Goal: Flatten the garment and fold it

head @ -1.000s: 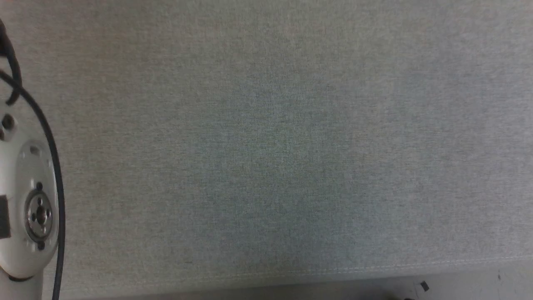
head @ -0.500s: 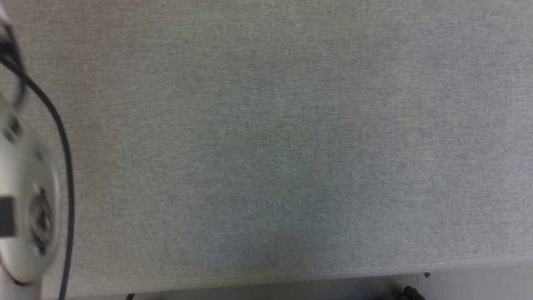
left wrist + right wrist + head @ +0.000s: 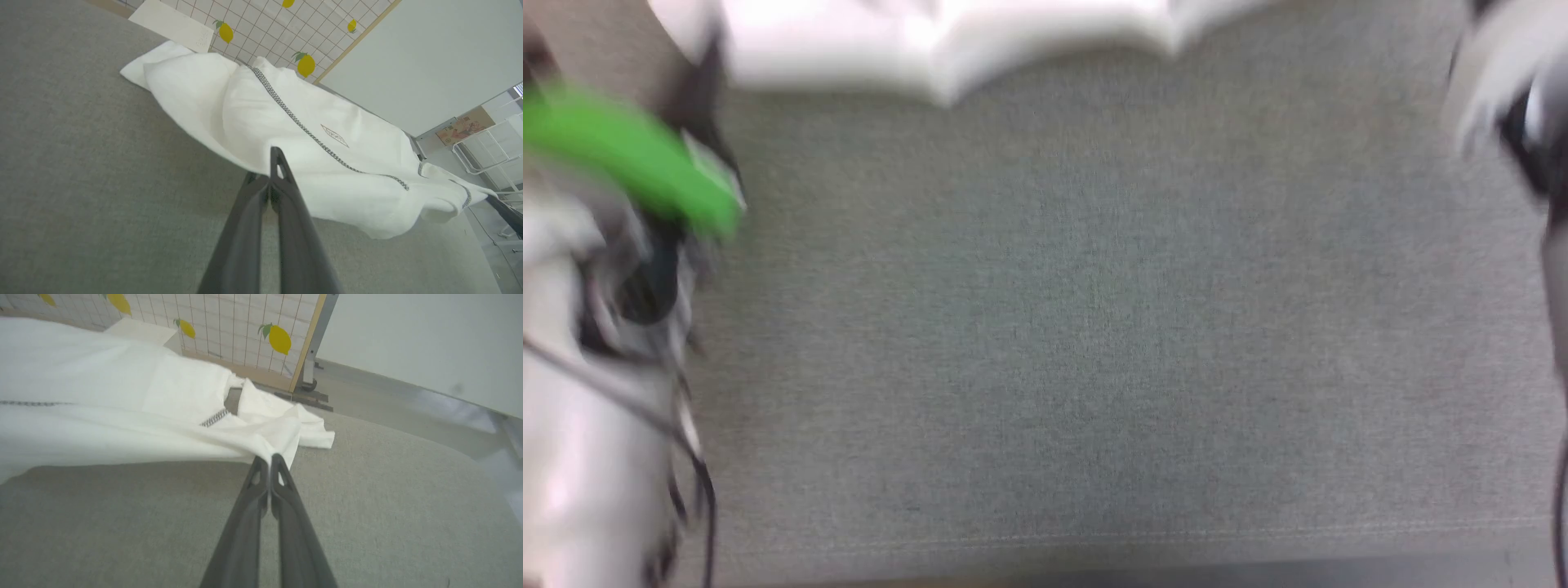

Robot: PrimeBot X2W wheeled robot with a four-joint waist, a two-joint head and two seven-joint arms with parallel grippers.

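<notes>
Firmly, left hand (image 3: 271, 173), right hand (image 3: 268, 460) pinch garment (image 3: 245, 110) edge over grey surface (image 3: 81, 183).

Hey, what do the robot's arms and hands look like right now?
The left hand and right hand each have two long dark grey fingers tapering to slotted tips. In the blurred head view the left arm is pale grey-white, with a bright green band and thin dark cables along it. The right arm looks pale with dark parts.
</notes>
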